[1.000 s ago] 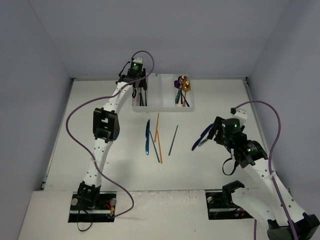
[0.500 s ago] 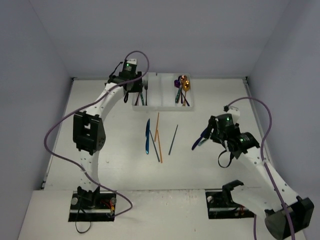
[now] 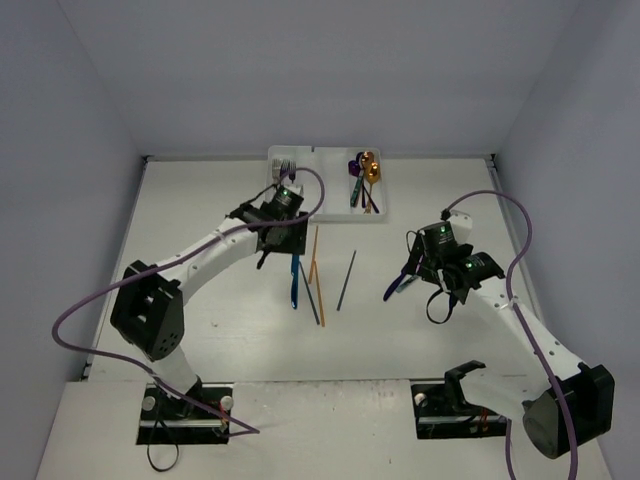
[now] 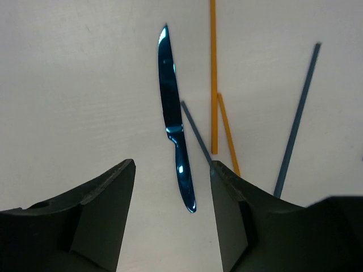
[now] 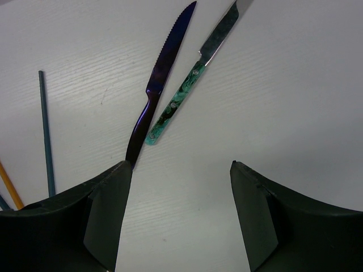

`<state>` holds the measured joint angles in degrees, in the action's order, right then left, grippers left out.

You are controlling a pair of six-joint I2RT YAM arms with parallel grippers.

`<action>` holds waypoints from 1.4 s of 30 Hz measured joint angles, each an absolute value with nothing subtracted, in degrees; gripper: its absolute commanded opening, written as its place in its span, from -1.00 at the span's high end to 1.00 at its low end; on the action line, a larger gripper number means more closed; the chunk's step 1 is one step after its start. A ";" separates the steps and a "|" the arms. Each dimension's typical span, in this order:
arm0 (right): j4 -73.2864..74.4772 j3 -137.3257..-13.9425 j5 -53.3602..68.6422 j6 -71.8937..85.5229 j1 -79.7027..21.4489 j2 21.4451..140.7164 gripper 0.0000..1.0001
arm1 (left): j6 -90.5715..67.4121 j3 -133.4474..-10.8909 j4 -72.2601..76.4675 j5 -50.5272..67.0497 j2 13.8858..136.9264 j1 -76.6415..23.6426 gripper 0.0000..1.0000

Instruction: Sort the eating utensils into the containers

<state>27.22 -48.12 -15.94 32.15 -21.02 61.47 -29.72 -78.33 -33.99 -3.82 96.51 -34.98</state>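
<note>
Left gripper (image 4: 172, 170), jaws apart and empty, hangs over a blue knife (image 4: 170, 96) mid-table, beside orange chopsticks (image 4: 213, 73). Right gripper (image 5: 178, 167), jaws apart too, hangs over a purple knife (image 5: 161, 73) and a teal knife (image 5: 181, 96) at right. White tray (image 3: 320, 185) sits top centre

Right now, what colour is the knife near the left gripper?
The knife is shiny blue, clearest in the left wrist view.

- A white rectangular plastic cutlery tray (image 3: 322, 188) sits at twelve o'clock on the table (image 3: 450, 190).
- At centre, left to right, lie a shiny blue metal knife (image 4: 174, 122), thin orange chopsticks (image 4: 214, 73) and a slim dark blue chopstick (image 4: 296, 119).
- At three o'clock, a dark purple serrated knife (image 5: 159, 85) lies just left of a teal marbled-handle knife (image 5: 187, 90).
</note>
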 measured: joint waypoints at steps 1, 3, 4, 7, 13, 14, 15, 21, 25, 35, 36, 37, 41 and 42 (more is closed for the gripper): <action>27.22 -48.12 -16.00 32.16 -21.02 61.54 -0.35 | -30.71 -77.06 -34.38 -3.79 97.01 -35.44 -0.02; 27.20 -48.12 -16.05 32.16 -21.02 61.56 -0.35 | -32.36 -75.26 -35.15 -3.77 98.15 -36.11 -0.02; 27.20 -48.12 -16.05 32.16 -21.02 61.56 -0.35 | -33.02 -75.12 -35.58 -3.83 98.81 -36.57 -0.02; 27.20 -48.12 -16.05 32.16 -21.02 61.54 -0.35 | -34.58 -75.07 -35.63 -3.89 100.82 -37.49 -0.02; 27.20 -48.10 -16.02 32.28 -21.02 60.67 -0.35 | -37.12 -75.07 -35.42 -3.62 105.06 -38.78 0.05; 27.20 -48.08 -16.02 32.36 -21.02 60.26 -0.35 | -37.49 -75.07 -35.41 -3.61 105.78 -38.87 0.07; 27.20 -48.06 -16.01 32.44 -21.02 59.79 -0.35 | -37.81 -75.07 -35.38 -3.61 106.44 -38.95 0.09; 27.22 -47.55 -15.98 32.91 -21.02 57.39 -0.35 | -39.05 -75.07 -35.29 -4.02 108.83 -39.07 0.29; 27.21 -47.22 -15.97 32.99 -21.02 56.75 -0.35 | -39.57 -75.07 -35.10 -4.59 108.91 -39.07 0.34; 27.21 -46.48 -15.59 32.99 -21.02 56.51 -0.35 | -39.68 -77.28 -35.12 -4.97 110.74 -39.11 0.40; 27.21 -46.48 -15.59 32.99 -21.02 56.51 -0.35 | -39.68 -77.96 -35.10 -4.98 111.24 -39.08 0.41; 27.22 -46.48 -15.57 32.99 -21.02 56.51 -0.35 | -39.68 -78.71 -35.09 -4.99 111.81 -39.04 0.42; 27.20 -46.48 -15.57 32.99 -21.02 56.51 -0.35 | -39.68 -80.60 -34.89 -4.95 113.17 -38.86 0.55; 27.20 -46.48 -15.57 32.99 -21.02 56.51 -0.35 | -39.71 -80.89 -34.85 -4.92 113.38 -38.79 0.62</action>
